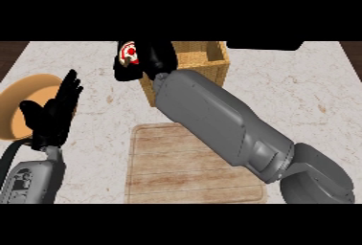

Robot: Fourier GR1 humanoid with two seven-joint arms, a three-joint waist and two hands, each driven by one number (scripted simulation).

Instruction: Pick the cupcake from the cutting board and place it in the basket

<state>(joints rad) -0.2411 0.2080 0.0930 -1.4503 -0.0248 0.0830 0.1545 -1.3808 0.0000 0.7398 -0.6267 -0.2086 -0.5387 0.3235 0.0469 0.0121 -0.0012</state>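
Pale marble counter | wooden cutting board near centre | basket far centre | right hand at basket's left rim, fingers curled round cupcake | cupcake's red-and-white face shows left of the hand, long axis unclear | left hand at left beside tan plate, fingers straight, slightly spread, pointing up

Woven wicker basket, wood-grain cutting board, marble-look counter

Grey forearms; left robot hand, right robot hand black.
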